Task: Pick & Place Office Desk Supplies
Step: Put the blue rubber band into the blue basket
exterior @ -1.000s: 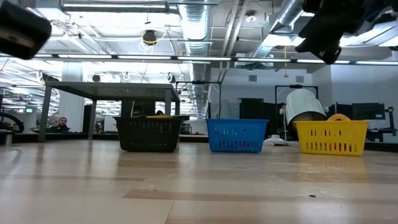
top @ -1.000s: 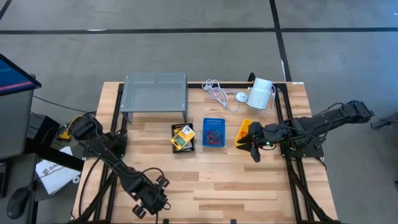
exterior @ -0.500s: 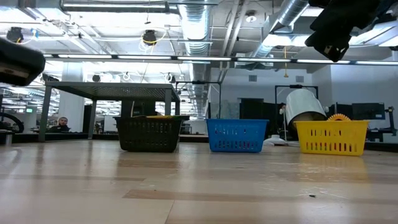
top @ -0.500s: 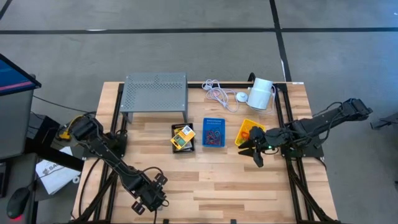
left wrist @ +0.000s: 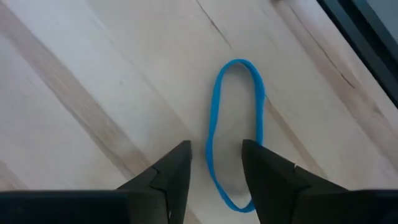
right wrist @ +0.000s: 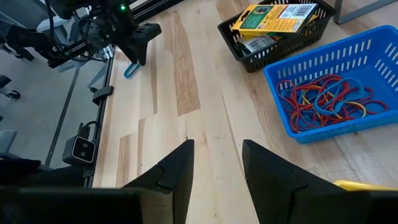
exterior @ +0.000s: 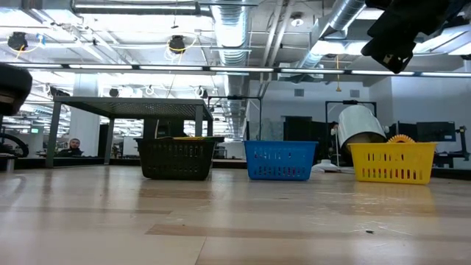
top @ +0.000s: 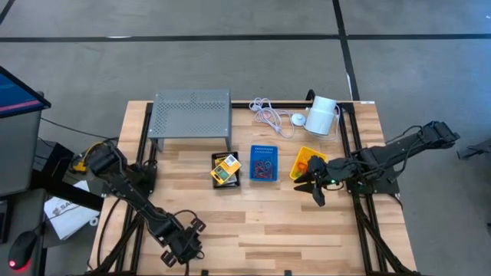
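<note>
- Judging the largest hazard first: the table [top: 268, 222] ended close behind the left gripper [left wrist: 216, 148], which hung low near the front-left edge. A scraping descent could have pushed the loop off that edge.
- The left arm would have had a long carry to the blue bin [right wrist: 336, 46], where the other loops lay. A weak pinch could have dropped the loop short, on bare wood or in the black bin [right wrist: 233, 28] with the yellow packets.
- The right gripper [right wrist: 217, 144] waited just in front of the yellow bin [exterior: 390, 163], fingers parted and empty. Its arm stood near the route to the bins, so the two arms could have crowded each other.
- The blue loop [left wrist: 214, 112] lay flat on the wood, and the left fingers were spread, straddling its near end without pinching it. Being thin and limp, it could have slipped under the tips, or only one strand might have been caught and the band snapped free.
- Compared with a second earlier, the left gripper had shifted slightly toward the table's left side, and its dark bulk had slid almost out of the low view.
- The right gripper had drawn back from over the yellow bin.
</note>
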